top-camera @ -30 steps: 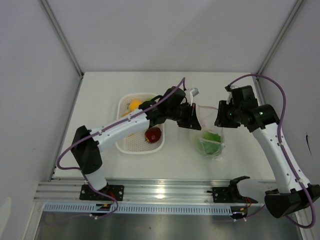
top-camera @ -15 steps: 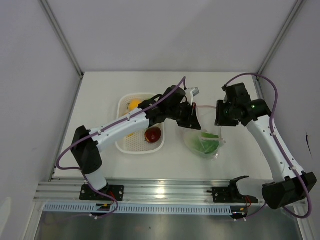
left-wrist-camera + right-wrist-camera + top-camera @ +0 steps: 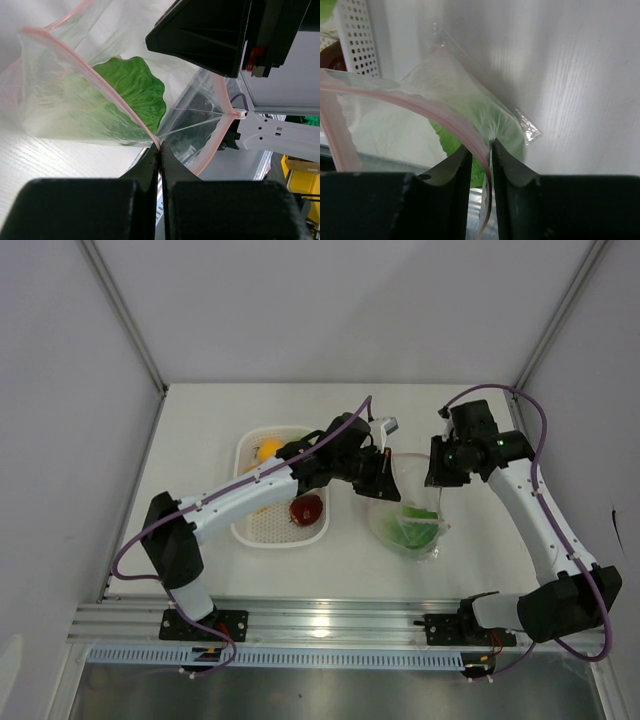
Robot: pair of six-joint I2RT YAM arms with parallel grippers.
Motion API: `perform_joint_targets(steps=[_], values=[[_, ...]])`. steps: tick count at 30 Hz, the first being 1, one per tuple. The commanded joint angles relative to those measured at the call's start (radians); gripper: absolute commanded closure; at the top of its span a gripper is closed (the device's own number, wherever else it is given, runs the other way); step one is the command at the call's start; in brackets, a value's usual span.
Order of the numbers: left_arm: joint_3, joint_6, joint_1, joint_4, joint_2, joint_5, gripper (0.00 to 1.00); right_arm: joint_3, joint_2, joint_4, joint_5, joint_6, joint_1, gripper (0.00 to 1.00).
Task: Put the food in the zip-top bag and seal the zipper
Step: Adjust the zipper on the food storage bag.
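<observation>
The clear zip-top bag [image 3: 408, 525] hangs between my two grippers with a green lettuce [image 3: 131, 85] inside it. My left gripper [image 3: 160, 147] is shut on the pink zipper [image 3: 60, 47] at the bag's left mouth corner [image 3: 385, 468]. My right gripper [image 3: 489, 150] pinches the zipper [image 3: 420, 102] and bag film at the right corner [image 3: 438, 480], its jaws narrowly apart around them. A dark red apple [image 3: 307, 508] and an orange fruit [image 3: 268, 450] lie in the white basket. The left arm partly hides a green item and something yellow there.
The white perforated basket [image 3: 283, 540] stands left of the bag, partly under my left arm. Grey walls close the table at the back and on both sides. A metal rail [image 3: 320, 620] with the arm bases runs along the near edge.
My right gripper has shifted a little left and toward the back with the bag's edge. The bag now sags lower and wider. The left arm has held still.
</observation>
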Motion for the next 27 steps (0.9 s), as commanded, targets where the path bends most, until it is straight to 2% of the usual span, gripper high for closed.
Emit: perform_joint_targets(steps=[1,5,10,16,24,26,27], values=[[0.003,0.029,0.0,0.031,-0.058,0.021,0.99,-0.011,0.001,0.04,-0.098,-0.029,0.0,0.77],[0.002,0.04,0.0,0.024,-0.067,0.009,0.99,-0.017,0.004,0.037,-0.064,-0.028,-0.002,1.0],[-0.055,0.033,0.023,0.039,-0.1,-0.002,0.99,0.001,-0.054,-0.003,0.084,0.004,-0.002,1.0],[-0.15,-0.004,0.06,0.114,-0.103,0.009,0.99,0.124,-0.118,-0.082,0.279,0.014,-0.01,1.0],[-0.126,-0.058,0.081,0.166,-0.098,0.058,0.99,0.208,-0.173,-0.13,0.27,0.012,-0.01,1.0],[-0.077,-0.063,0.083,0.151,-0.026,0.11,0.99,0.152,-0.177,-0.106,0.264,0.009,-0.008,1.0],[-0.001,-0.058,0.08,0.116,0.003,0.139,0.99,0.127,-0.167,-0.098,0.255,0.014,-0.01,1.0]])
